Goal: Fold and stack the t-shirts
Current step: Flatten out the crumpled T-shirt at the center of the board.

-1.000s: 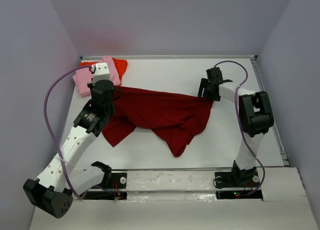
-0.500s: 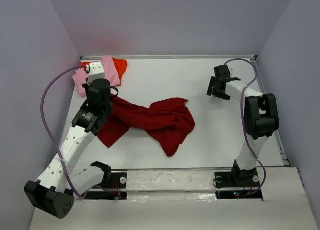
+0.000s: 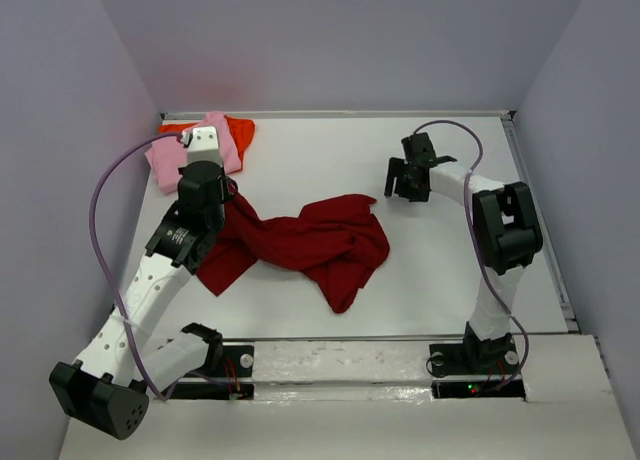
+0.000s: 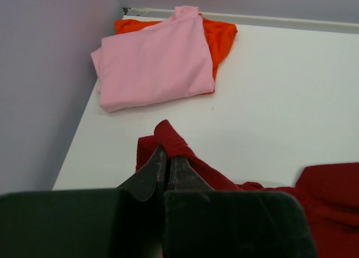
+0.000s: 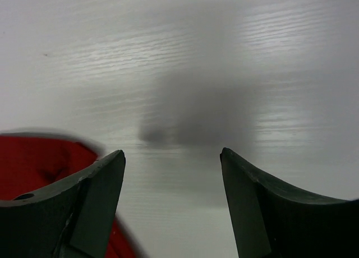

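My left gripper [image 4: 167, 162] is pinched fully shut on a rolled fold at the 9 o'clock end of the dark crimson t-shirt [image 3: 310, 242], which lies bunched and twisted near the middle of the bench [image 3: 330, 150], one limp tail trailing toward 6 o'clock. My right gripper [image 3: 405, 180] hangs with its jaws wide apart and nothing between them, over bare bench just off the shirt's 1 o'clock edge; its wrist view catches only a blurred scrap of red at 8 o'clock. The light pink t-shirt [image 4: 151, 61] lies on the orange-red t-shirt [image 4: 221, 33] in the 10 o'clock corner, apart from my left pinch. I judge the step in hand to be spreading the crimson shirt flat before any fold. To do it well I should keep the left pinch firm and bring the right gripper low toward 8 o'clock. There it should take the nearest edge of cloth, one layer if I can find it, and not the whole bundle. Drawing toward 3 o'clock should then take out the twist, with the cloth kept clear of the corner pile.
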Robot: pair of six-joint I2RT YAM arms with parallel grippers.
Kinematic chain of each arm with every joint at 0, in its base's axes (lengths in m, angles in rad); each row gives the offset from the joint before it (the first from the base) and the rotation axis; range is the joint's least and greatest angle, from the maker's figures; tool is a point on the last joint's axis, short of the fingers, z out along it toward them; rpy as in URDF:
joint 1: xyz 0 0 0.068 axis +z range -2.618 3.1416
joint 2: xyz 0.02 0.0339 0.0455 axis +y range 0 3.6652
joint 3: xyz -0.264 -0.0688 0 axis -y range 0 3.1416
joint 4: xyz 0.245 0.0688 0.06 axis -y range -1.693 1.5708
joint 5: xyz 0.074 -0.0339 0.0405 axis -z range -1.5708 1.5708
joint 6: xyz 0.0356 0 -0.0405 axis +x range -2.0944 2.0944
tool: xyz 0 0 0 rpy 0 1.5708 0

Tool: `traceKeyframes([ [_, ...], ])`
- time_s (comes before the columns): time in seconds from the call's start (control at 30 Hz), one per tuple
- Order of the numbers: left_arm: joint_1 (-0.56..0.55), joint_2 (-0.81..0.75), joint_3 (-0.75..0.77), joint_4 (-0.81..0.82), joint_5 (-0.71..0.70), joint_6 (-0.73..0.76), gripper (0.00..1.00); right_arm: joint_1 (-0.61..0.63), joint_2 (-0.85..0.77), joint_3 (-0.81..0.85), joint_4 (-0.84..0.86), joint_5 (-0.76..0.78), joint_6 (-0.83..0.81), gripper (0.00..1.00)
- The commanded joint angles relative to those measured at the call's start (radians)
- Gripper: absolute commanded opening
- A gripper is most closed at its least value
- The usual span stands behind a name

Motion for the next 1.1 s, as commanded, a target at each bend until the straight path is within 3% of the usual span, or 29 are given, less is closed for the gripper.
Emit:
traceKeyframes([
  [0.0,0.003,0.003,-0.020,0.081,0.124,-0.025,0.00,0.034,0.045,0.051,0.029,-0.050,0.013,0.74],
  [0.53,-0.001,0.027,-0.043,0.102,0.188,-0.034,0.00,0.100,0.124,0.182,-0.003,-0.066,0.014,0.74],
  [0.7,-0.001,0.039,-0.043,0.107,0.191,-0.034,0.00,0.173,0.121,0.183,-0.007,-0.071,0.021,0.73],
  [1.07,-0.006,0.023,-0.051,0.110,0.184,-0.028,0.00,0.193,0.163,0.168,-0.007,-0.039,0.030,0.71],
])
